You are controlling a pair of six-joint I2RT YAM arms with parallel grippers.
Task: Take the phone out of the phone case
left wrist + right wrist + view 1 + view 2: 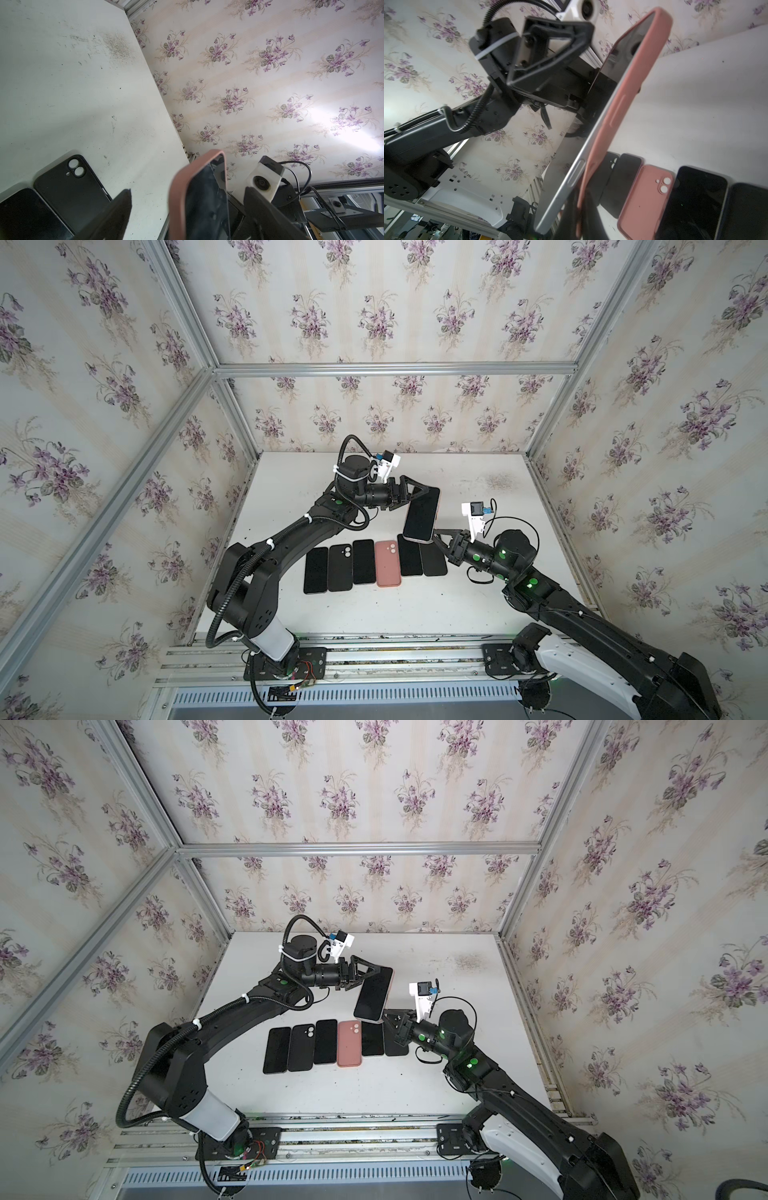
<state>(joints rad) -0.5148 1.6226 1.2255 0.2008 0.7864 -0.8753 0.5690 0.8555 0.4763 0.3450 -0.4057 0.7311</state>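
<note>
Left gripper (420, 494) spreads its jaws wide around the far end of the phone (422, 514), which we see raised and tilted above the white table (478, 605). Its pink phone case (623, 99) gapes from the near end, where the right gripper (437, 536) is clamped on the case's lip, above a row of loose phones and cases (388, 563).

My left arm (291, 539) reaches in toward the middle, wrist level, left gripper (413, 495) spread wide and pointing right. My right arm (582, 614) comes from the right, right gripper (437, 536) pinched fully closed, pointing left, sitting lower.
</note>
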